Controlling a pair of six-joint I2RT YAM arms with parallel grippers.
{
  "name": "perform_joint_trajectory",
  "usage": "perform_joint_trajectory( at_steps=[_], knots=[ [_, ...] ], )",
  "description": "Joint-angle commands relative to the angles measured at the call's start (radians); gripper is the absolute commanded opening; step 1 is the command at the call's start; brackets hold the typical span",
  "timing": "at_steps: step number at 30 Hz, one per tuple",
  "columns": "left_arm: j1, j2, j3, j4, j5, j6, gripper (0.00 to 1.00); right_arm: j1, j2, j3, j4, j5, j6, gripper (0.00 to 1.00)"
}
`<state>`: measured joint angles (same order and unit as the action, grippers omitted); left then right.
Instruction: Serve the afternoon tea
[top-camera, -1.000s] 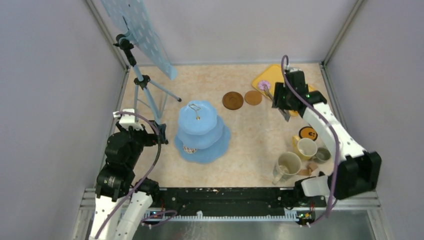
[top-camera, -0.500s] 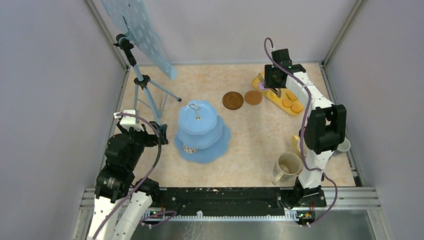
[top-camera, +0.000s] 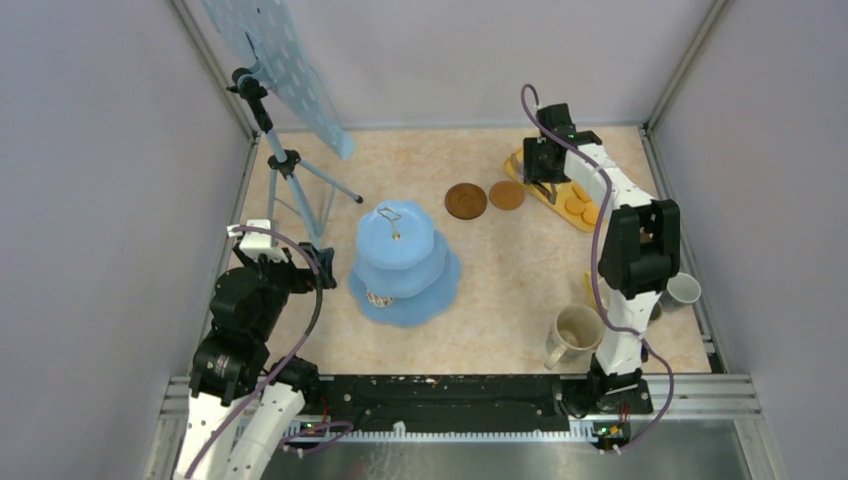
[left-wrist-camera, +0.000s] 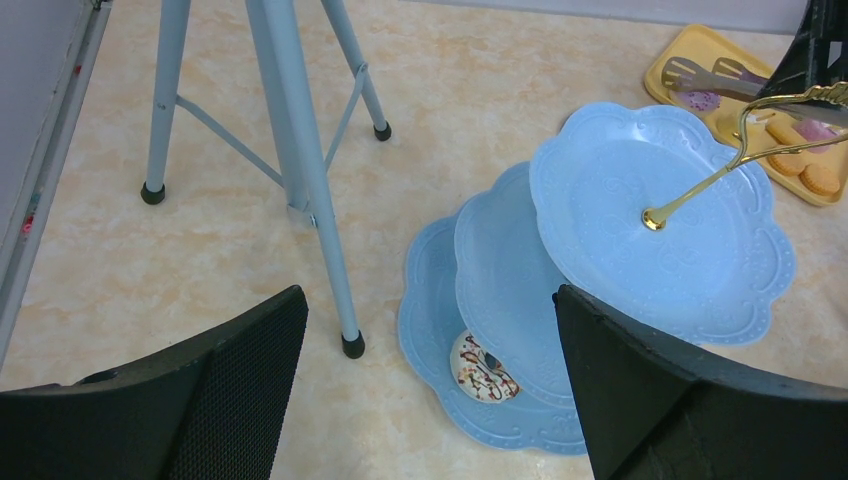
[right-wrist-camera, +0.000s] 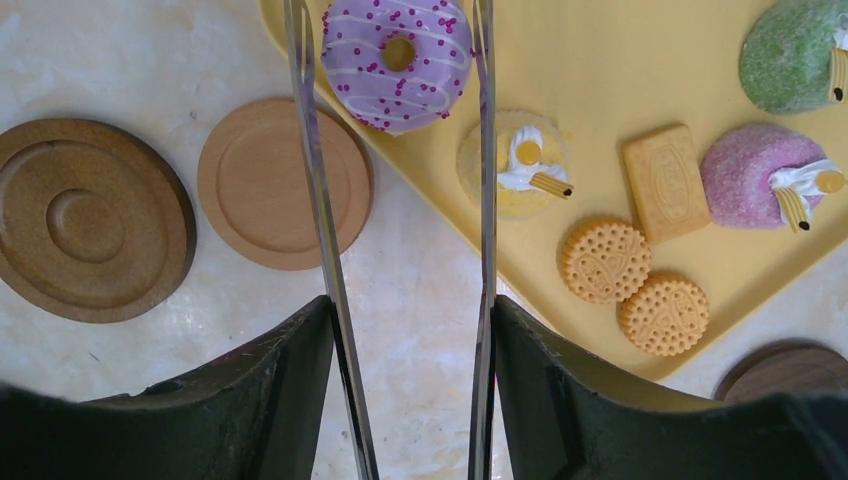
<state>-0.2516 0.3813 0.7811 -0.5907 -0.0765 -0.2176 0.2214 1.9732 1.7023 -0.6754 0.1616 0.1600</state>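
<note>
On the yellow tray (right-wrist-camera: 600, 60), a purple donut (right-wrist-camera: 397, 60) lies between the arms of the tongs (right-wrist-camera: 320, 200) clamped in the right gripper (right-wrist-camera: 410, 330), with cupcakes (right-wrist-camera: 760, 175) and orange biscuits (right-wrist-camera: 605, 260) beside it. The left gripper (left-wrist-camera: 430, 300) hangs, fingers spread, near the blue tiered stand (left-wrist-camera: 660, 220).

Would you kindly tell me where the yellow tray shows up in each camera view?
Top view: yellow tray at the back right of the table.
Left wrist: top right corner.
Right wrist: fills the upper right.
Shared landmark: the round biscuits on it.
</note>
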Motion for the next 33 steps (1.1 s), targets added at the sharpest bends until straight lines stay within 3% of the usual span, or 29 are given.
perform_joint_trajectory(
  at_steps=[1,13,24,33],
  knots=[
    [-0.005,-0.003,-0.002,0.043,-0.011,0.004,0.99,0.002,-0.024,-0.020,0.064,-0.039,0.015,0.58],
    [0.001,0.011,-0.002,0.043,-0.008,0.004,0.99,0.002,-0.064,-0.079,0.089,0.011,0.005,0.55],
    [0.026,0.017,0.000,0.041,-0.002,0.004,0.99,-0.002,-0.085,-0.110,0.098,0.013,-0.010,0.60],
    [0.035,0.044,0.003,0.038,0.001,0.003,0.99,-0.005,-0.185,-0.124,0.125,0.019,-0.003,0.47]
  ],
)
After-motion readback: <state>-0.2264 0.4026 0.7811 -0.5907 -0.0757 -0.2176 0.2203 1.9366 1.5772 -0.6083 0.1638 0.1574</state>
